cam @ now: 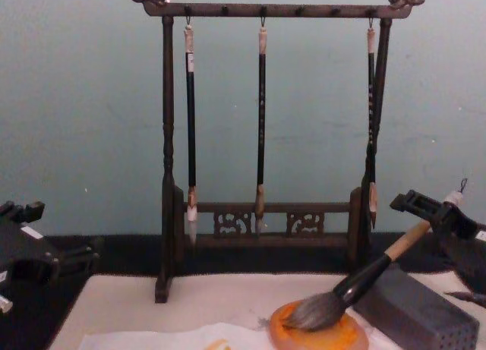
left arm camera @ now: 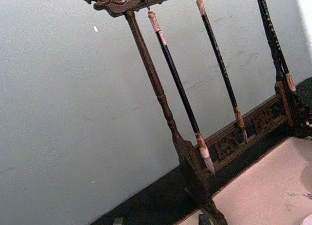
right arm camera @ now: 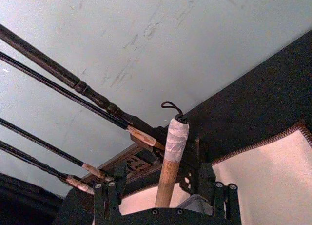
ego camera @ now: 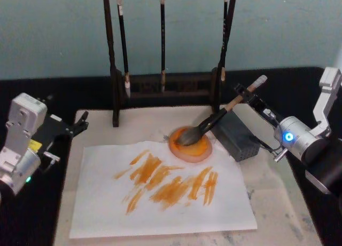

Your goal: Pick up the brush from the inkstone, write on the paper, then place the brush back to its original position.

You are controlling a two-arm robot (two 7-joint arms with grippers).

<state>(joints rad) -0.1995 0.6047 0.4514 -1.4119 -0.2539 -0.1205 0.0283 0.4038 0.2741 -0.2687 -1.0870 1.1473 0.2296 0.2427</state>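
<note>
With the paper (ego camera: 107, 203) stroked and the brush (ego camera: 214, 119) on the inkstone (ego camera: 197, 152), our right hand (ego camera: 247, 95), fingers apart around its handle, should close to grip it.

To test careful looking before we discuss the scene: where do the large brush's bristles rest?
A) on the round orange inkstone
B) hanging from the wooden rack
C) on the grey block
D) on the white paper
A: the brush lies with its bristles on the inkstone, and its handle slants up above the grey block.
</note>
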